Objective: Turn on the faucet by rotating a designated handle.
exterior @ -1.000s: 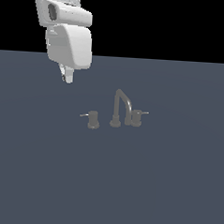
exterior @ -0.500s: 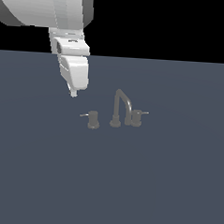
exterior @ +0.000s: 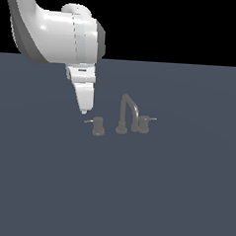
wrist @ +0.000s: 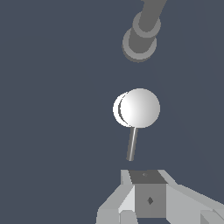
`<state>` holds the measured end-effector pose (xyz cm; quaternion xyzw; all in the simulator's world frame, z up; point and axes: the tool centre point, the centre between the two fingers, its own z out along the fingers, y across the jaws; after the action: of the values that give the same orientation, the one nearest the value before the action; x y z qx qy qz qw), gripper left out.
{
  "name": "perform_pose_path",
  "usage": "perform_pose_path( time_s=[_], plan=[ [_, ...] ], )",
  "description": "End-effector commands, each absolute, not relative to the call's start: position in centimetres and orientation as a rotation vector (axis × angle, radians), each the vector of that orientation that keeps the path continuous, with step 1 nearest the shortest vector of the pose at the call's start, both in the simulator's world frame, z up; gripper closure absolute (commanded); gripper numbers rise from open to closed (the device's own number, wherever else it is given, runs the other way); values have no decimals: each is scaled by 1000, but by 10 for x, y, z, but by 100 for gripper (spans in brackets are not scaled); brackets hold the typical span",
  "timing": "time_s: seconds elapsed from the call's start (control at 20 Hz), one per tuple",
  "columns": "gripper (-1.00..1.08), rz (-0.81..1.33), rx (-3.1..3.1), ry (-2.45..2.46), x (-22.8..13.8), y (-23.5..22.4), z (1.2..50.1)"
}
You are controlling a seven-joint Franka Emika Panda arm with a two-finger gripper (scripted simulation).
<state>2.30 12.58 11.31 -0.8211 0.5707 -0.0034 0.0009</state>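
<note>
stage: approach; nothing turned yet | gripper (exterior: 84, 109): poised above the pin, no contact; finger spread cannot be told | handle (exterior: 98, 126): at exterior view's left of faucet (exterior: 126, 114) | left: descend, rotate

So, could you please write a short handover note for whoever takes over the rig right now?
Gripper: hangs just above the pin end of the handle, holding nothing; whether the fingers are open or shut cannot be told from either view.
Faucet: spout stands on the dark surface, with the handle on the exterior view's left and the twin knob on its right. In the wrist view the handle's top shows bright white, its pin pointing toward the gripper.
Done: approach only; no contact visible.
Left: come down onto the pin, push it round to turn the handle.
</note>
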Motion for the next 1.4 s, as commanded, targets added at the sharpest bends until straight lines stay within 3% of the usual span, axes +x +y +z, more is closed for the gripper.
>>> perform_pose_path(
  time_s=[0.0,0.7,1.35],
  plan=[
    [108,-11,-2542,1846,35,123,99],
    [108,-1,-2435,1987,66,114,63],
    [108,0,-2434,1987,42,122,63]
  ],
)
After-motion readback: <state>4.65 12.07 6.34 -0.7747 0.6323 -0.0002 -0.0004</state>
